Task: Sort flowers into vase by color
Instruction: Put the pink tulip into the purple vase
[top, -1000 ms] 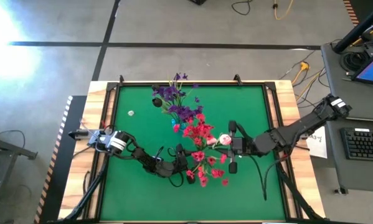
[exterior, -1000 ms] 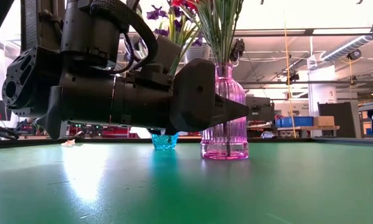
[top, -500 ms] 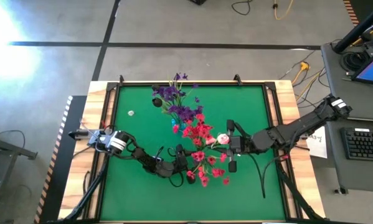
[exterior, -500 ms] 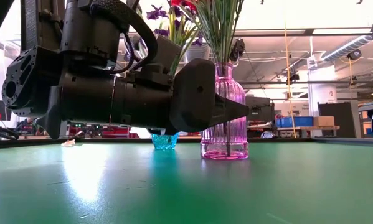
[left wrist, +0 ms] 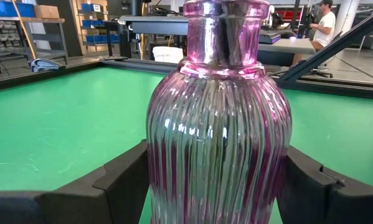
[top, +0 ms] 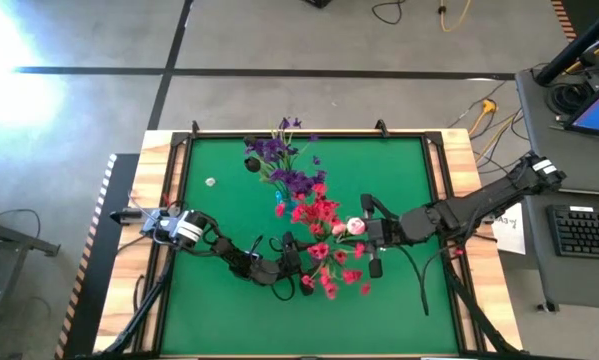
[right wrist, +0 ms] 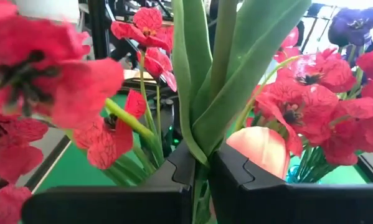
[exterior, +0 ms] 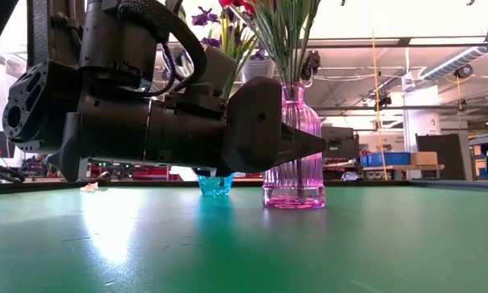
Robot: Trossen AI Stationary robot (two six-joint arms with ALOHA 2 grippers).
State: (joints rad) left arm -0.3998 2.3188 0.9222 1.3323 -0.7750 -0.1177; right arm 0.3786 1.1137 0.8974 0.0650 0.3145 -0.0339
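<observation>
A pink ribbed glass vase (left wrist: pixel 218 124) stands upright on the green table (top: pixel 219 220) and holds red flowers (top: pixel 324 240). My left gripper (left wrist: pixel 214 186) is shut on it. Behind it a small blue vase (exterior: pixel 215 185) holds purple flowers (top: pixel 279 165). Level with the red blossoms, my right gripper (right wrist: pixel 202 168) is shut on a tulip's green stem. A white-pink bud (right wrist: pixel 261 149) shows beside its fingers. In the high view the bud (top: pixel 356 226) lies just left of my right gripper (top: pixel 365 232). My left gripper pinches the pink vase's belly (left wrist: pixel 158 155) between its two fingers, one on each side. The fingers come level from the table's left. The vase stands upright with its base (exterior: pixel 292 202) on the table. My right gripper pinches the tulip's stem and leaves (right wrist: pixel 202 134) between its shut fingers. The fingers come about level from the table's right and lie across the stem. The stem stands upright among the red flowers; its lower end is hidden.
A small white object (top: pixel 211 182) lies at the far left of the table. A black rail (top: pixel 309 135) edges the green surface. Bare green stretches along the near edge (exterior: pixel 349 252) and at the far right (top: pixel 389 170).
My right gripper has turned a little toward the table's left, carrying the tulip's bud slightly closer to the red flowers. My left gripper and the pink vase have kept still.
</observation>
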